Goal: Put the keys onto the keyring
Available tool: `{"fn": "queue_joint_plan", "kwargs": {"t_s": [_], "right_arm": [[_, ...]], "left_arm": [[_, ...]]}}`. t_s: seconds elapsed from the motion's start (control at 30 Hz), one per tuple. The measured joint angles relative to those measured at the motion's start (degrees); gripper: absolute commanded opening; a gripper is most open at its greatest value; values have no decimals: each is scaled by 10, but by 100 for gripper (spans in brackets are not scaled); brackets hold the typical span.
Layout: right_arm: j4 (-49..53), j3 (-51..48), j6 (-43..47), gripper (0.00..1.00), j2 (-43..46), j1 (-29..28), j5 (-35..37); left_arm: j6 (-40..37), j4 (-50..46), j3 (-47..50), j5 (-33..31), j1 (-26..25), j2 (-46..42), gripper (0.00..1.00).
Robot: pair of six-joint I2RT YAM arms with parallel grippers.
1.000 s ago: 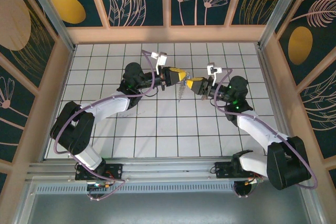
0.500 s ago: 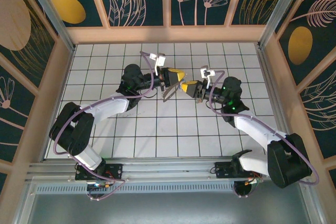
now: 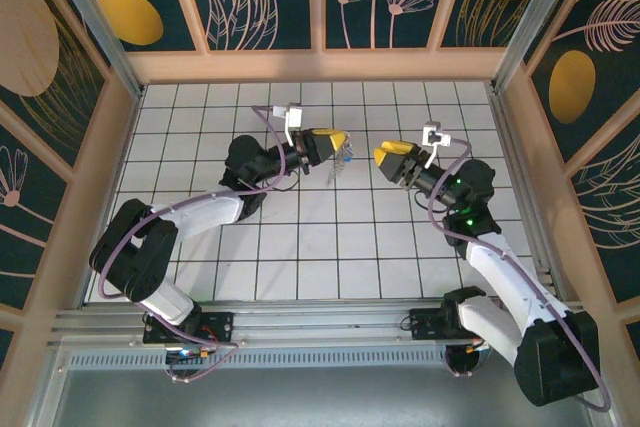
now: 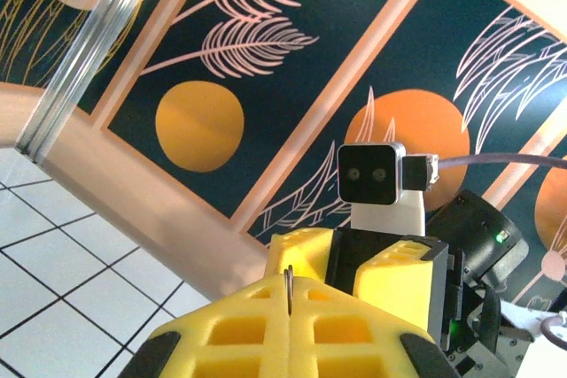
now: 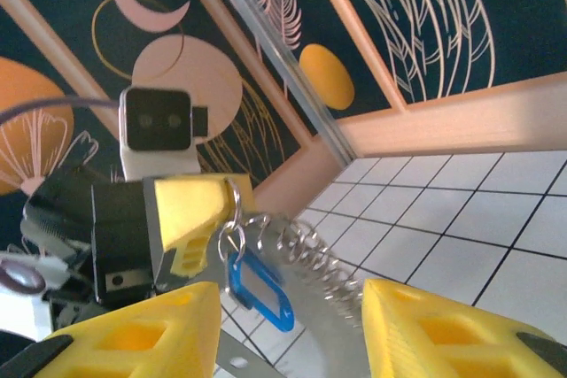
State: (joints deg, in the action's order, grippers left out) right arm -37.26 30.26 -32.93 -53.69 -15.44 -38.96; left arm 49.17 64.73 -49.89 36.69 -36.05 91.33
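My left claw (image 3: 340, 139) pinching the keyring (image 5: 306, 250), right claw (image 3: 390, 157) spread.
I see the blue tag (image 5: 261, 294) dangling off the ring just below my left claw, raised above the tiled surface (image 3: 300, 247), the right claw facing it, near but apart.

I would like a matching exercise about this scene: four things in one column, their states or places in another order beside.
1. left gripper with yellow fingers
2. right gripper with yellow fingers
3. small blue plastic tag
4. white tiled table

a. open, empty
b. under both arms
c. shut on thin pale metal keyring
d. dangles below the left gripper

Pairs: 1-c, 2-a, 3-d, 4-b
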Motion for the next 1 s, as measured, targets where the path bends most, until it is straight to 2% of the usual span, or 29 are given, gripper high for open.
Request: {"fn": "queue_joint_plan", "kwargs": {"t_s": [0.3,0.6,1.0], "right_arm": [[-70,41,-81,46,-81,-18,32],[-106,71,-91,41,-113,-67,36],[-110,60,-92,35,-117,-72,36]], "left_arm": [[33,51,2,-46,-30,3,0],[48,62,2,-58,-42,29,0],[48,68,2,-68,-42,30,0]]}}
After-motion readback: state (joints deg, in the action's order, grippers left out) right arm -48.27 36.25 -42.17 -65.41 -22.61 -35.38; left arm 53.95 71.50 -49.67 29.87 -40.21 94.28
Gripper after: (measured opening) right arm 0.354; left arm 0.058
